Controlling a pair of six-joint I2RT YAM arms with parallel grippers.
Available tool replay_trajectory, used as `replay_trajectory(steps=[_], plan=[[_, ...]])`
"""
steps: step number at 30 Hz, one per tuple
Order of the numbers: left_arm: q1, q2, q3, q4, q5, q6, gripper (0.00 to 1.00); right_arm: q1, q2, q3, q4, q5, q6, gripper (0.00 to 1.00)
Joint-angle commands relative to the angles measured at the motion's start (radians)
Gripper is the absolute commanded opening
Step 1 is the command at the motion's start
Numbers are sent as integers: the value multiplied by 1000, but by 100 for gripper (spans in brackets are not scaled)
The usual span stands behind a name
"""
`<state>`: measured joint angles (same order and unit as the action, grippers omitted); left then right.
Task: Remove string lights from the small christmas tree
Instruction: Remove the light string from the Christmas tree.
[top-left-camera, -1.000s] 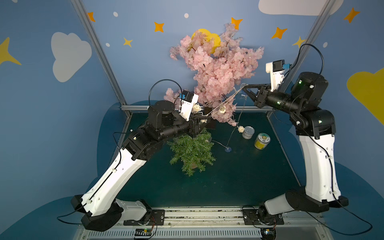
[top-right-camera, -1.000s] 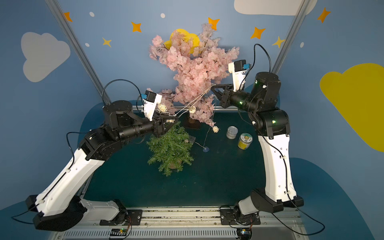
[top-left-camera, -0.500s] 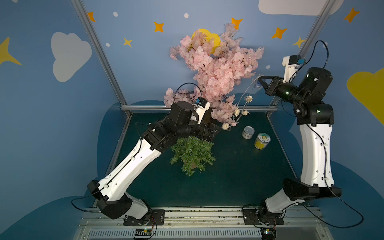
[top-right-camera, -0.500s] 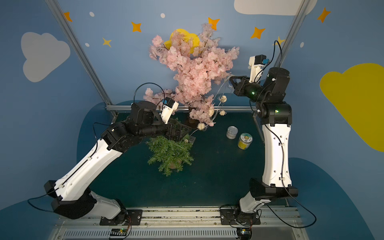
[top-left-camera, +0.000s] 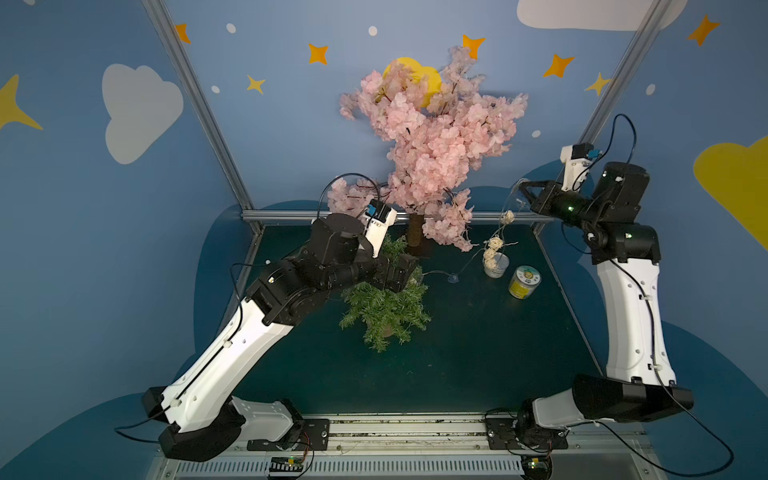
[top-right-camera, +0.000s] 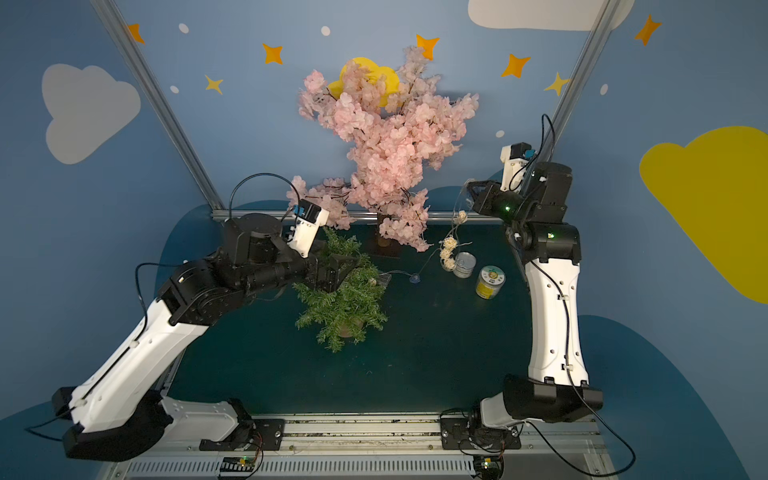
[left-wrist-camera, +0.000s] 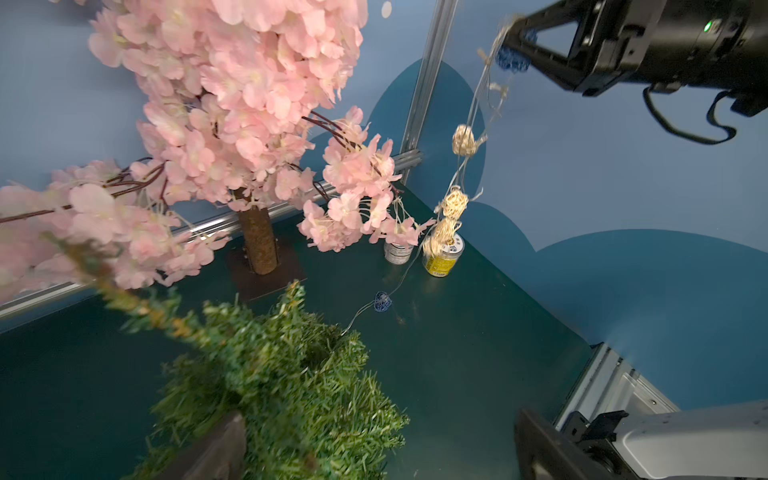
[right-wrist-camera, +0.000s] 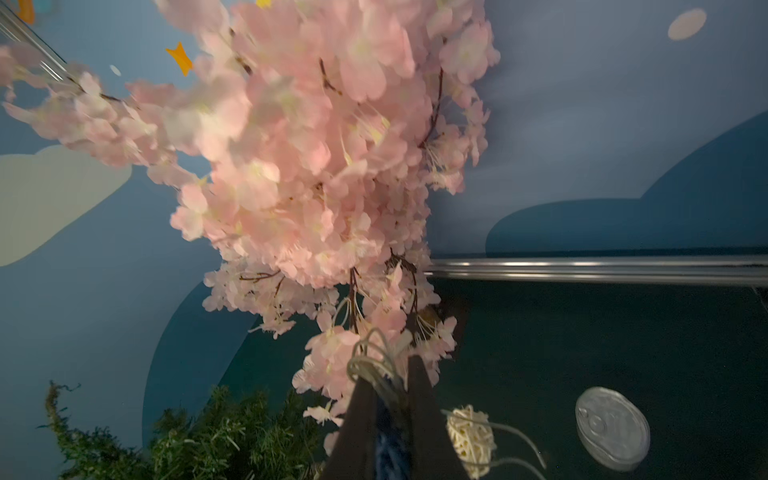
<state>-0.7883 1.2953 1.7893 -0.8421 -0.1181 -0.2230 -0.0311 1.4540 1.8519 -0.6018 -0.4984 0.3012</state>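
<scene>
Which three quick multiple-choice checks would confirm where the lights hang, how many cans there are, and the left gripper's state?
1. The string lights hang from:
A. the left gripper
B. the right gripper
C. the yellow can

2. Cans standing on the table:
A. one
B. four
C. two

3. The left gripper is:
A. open over the small christmas tree
B. shut on the wire
C. shut on a can

Key: B, the strand drops from its shut jaws; C, a silver can stands beside the yellow can; A, its jaws stand apart above the needles, holding nothing.
</scene>
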Motion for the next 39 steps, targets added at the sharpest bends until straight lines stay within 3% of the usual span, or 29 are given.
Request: replay_trajectory(steps=[1,14,16,17,18,20,23,29,32,39], plan=[[-1,-41,-26,-61,-76,12,99,2,-50,-92,7,36,-31,0],[-2,-155,-190,-71,-130,-72,99,49,-183,-583,-43,194,-66,0],[-1,-178,-210,-63,-131,-85,99,63,-184,-615,-75,219,-80,31],[-3,-191,-215,-62,-133,-91,99,69,-183,-623,-104,244,-91,59],[-2,-200,-221,-65,-134,-98,99,75,-186,-630,-132,281,-95,75],[-2,-215,-229,-76,-141,-107,99,79,-208,-654,-165,347,-99,86],[-2,-229,-244,-99,-153,-120,99,79,-305,-727,-139,345,-109,88],[-2,-262,-273,-95,-159,-145,99,139,-486,-916,128,-45,-104,88],[-2,-267,-275,-85,-143,-162,99,192,-452,-983,278,-138,-117,88],[-3,-264,-279,-69,-76,-190,99,215,-211,-1039,591,-275,-88,85]])
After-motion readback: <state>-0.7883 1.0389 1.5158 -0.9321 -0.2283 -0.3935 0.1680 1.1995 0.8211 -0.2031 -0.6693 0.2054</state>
